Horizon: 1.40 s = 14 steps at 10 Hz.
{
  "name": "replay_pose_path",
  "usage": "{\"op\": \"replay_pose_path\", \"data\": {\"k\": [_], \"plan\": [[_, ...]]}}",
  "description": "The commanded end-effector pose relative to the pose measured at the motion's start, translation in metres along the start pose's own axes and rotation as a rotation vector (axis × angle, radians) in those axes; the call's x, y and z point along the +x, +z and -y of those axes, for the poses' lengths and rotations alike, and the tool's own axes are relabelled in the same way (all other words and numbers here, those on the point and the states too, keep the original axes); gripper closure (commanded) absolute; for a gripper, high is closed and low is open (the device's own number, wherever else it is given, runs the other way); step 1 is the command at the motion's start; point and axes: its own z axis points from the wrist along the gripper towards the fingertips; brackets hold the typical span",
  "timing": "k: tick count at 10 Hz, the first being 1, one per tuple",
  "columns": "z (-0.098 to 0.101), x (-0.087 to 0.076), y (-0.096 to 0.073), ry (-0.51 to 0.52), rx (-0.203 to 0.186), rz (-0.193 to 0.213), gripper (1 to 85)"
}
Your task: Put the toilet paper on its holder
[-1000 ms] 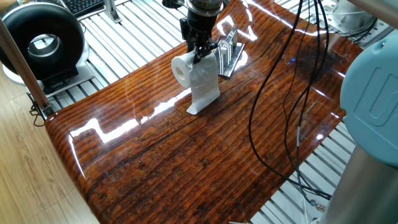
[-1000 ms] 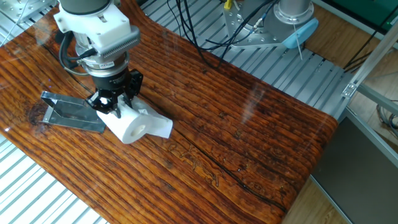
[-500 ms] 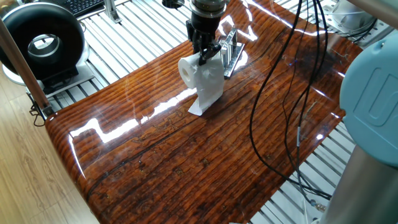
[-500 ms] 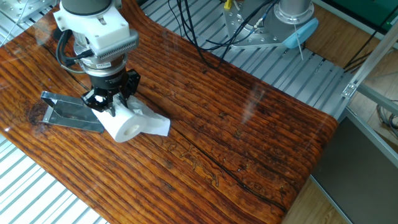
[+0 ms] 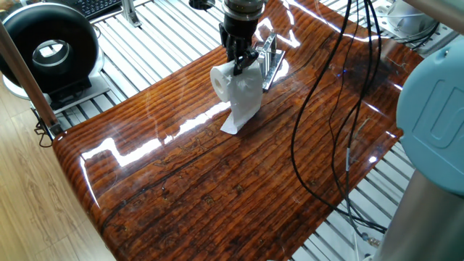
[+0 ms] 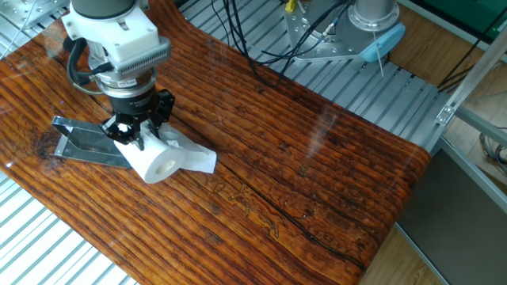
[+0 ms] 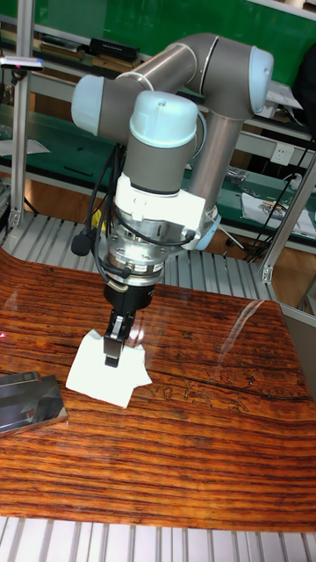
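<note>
The white toilet paper [image 5: 233, 85] hangs in my gripper [image 5: 239, 64], which is shut on the roll's upper rim. Its hollow core faces the camera in the other fixed view, toilet paper [image 6: 158, 161], and a loose sheet trails down to the table. The shiny silver holder [image 5: 269, 58] stands right behind the roll; in the other fixed view the holder [image 6: 85, 142] lies just left of my gripper [image 6: 131, 136]. In the tall fixed view my gripper [image 7: 112, 349] covers part of the toilet paper [image 7: 96, 369], and the holder [image 7: 26, 401] shows at the left edge.
A big black ring-shaped device [image 5: 49, 49] sits off the table at the far left. Black cables [image 5: 341, 109] hang over the right part of the glossy wooden table [image 5: 217, 181]. A blue-grey robot base [image 5: 433, 123] fills the right edge.
My gripper has carried the roll a short way toward the holder, and the trailing sheet dragged along the table with it. The grip has not changed.
</note>
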Motion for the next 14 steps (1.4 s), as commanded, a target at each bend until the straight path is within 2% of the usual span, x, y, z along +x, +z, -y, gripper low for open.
{"op": "replay_pose_path", "data": {"k": [1,14], "plan": [[0.003,-0.003,0.005,-0.013,0.004,0.035,84.7],[0.018,0.027,0.018,-0.119,0.033,0.058,84.7]]}}
